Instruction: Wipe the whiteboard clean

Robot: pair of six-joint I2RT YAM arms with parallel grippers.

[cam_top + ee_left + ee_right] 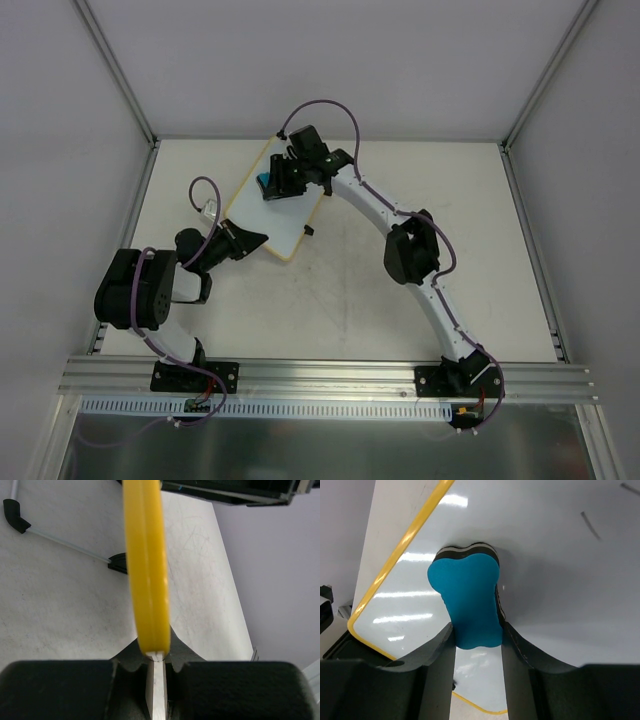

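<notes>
Clamps blue eraser [470,597] on whiteboard [545,580] with right jaws — pen stroke [590,526] seen from right wrist only; pinches yellow frame [147,570] with left jaws, per left wrist.

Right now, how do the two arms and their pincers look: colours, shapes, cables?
Both the left arm and the right arm have white tubular links between bulky black joint housings. A thin purple cable runs along each arm in loose loops. The left pincer and the right pincer are matte black and wedge-shaped, with nearly straight inner edges. I see no markings.
</notes>
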